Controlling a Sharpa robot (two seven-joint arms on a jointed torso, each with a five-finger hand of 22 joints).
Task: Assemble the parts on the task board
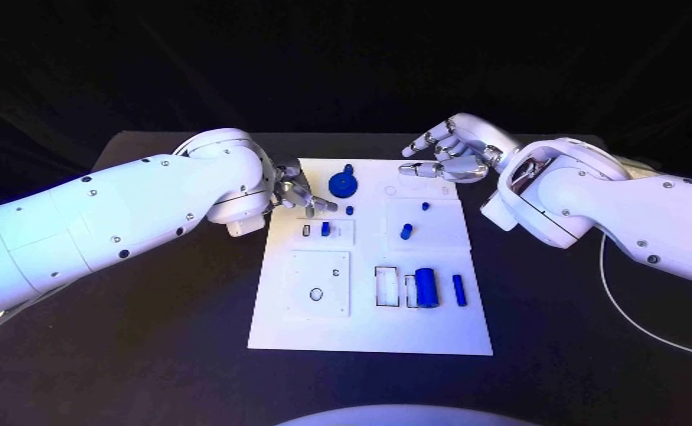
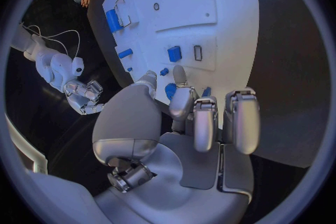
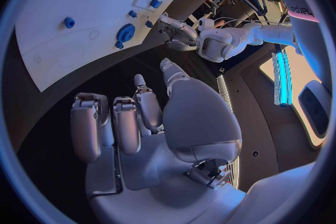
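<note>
While loose blue parts lie at the near end of the task board (image 1: 371, 326), a cylinder (image 1: 427, 284) and a slim bar (image 1: 459, 290) beside an open slot, little looks assembled. Farther up, small pieces (image 1: 408, 231) scattered mid-board and a round knobbed part (image 1: 345, 183) near the far edge. Beyond, left hand (image 1: 293, 196) and right hand (image 1: 443, 156) poised over the far corners of the worktop (image 1: 159, 346), fingers loosely curled and holding nothing.

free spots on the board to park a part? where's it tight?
Bare strip along the task board's near edge, below the large blue cylinder. Also bare between the blue round part and the right hand. Crowded at the far left by the left hand.
</note>
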